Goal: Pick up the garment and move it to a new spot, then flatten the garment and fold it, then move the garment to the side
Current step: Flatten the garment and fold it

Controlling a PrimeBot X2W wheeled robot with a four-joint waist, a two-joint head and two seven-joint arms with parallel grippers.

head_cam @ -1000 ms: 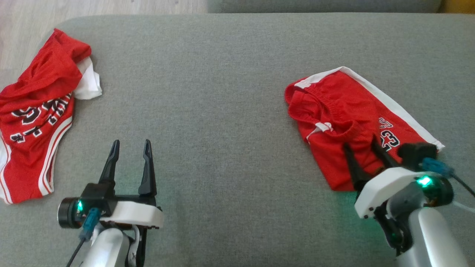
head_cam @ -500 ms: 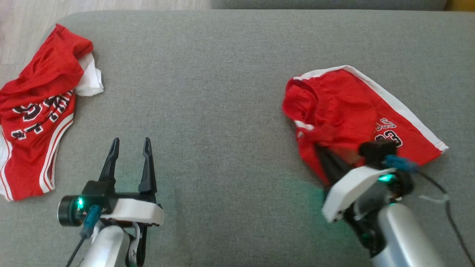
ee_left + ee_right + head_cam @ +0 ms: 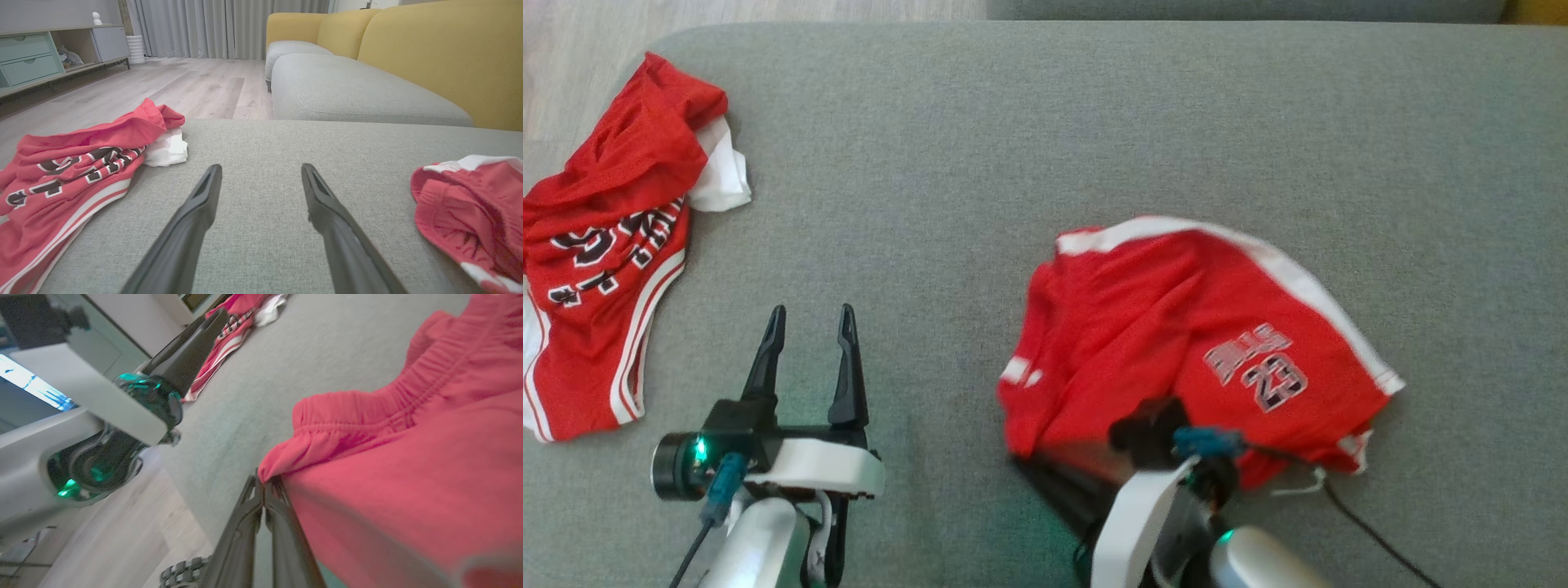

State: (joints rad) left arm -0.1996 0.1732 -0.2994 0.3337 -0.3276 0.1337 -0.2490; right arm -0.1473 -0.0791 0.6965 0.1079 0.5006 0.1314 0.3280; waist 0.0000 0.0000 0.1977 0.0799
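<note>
your right gripper (image 3: 264, 484) has its jaws closed on the red shorts (image 3: 1176, 327), at the waistband edge. your left gripper (image 3: 813, 312) holds its jaws apart, grey cushion (image 3: 980, 163) between them.

On the seat cushion (image 3: 980, 163), right of centre and toward the near edge, the garment (image 3: 1176, 327), its near-left hem pinched in the closed right gripper (image 3: 264, 484). At the cushion's far left, well apart, a second garment (image 3: 605, 269); between the two, the left gripper (image 3: 811, 318), fingers spread, touching neither. Behind the cushion, floor (image 3: 184, 85) at left and another sofa (image 3: 347, 90) at right.
</note>
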